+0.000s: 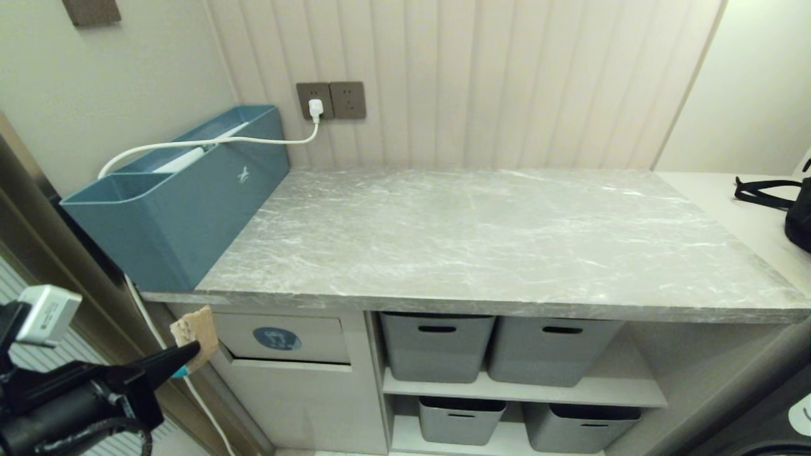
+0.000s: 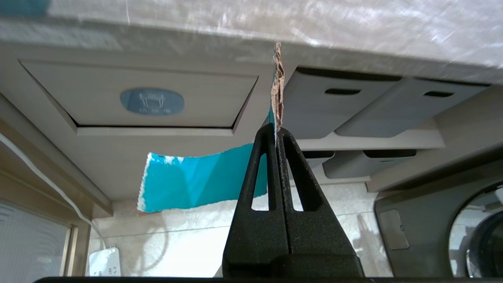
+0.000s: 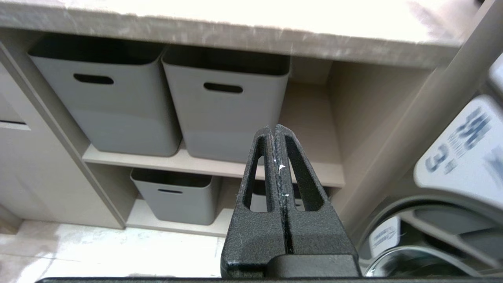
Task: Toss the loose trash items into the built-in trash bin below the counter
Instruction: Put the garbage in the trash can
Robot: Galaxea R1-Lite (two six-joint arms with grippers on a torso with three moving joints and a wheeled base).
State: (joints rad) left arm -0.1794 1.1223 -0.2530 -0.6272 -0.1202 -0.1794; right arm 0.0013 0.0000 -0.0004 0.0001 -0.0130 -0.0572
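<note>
Carry step in hand: cardboard scrap (image 1: 195,334) w/ turquoise bit (image 2: 196,181) is pinched in the left claw (image 1: 190,354), at 9 o'clock of the bin flap (image 1: 282,339), below the desk (image 1: 494,234) edge. Next, flap must be pushed inward, scrap released. Right claw (image 3: 277,131) is pressed together, empty.

My head view cuts off the black bag (image 1: 799,212) at right; I can't read the blurred blue oval sticker (image 2: 152,101).

Brown-and-turquoise scrap (image 1: 196,339) — upright, beside bin flap (image 1: 279,339)
</note>
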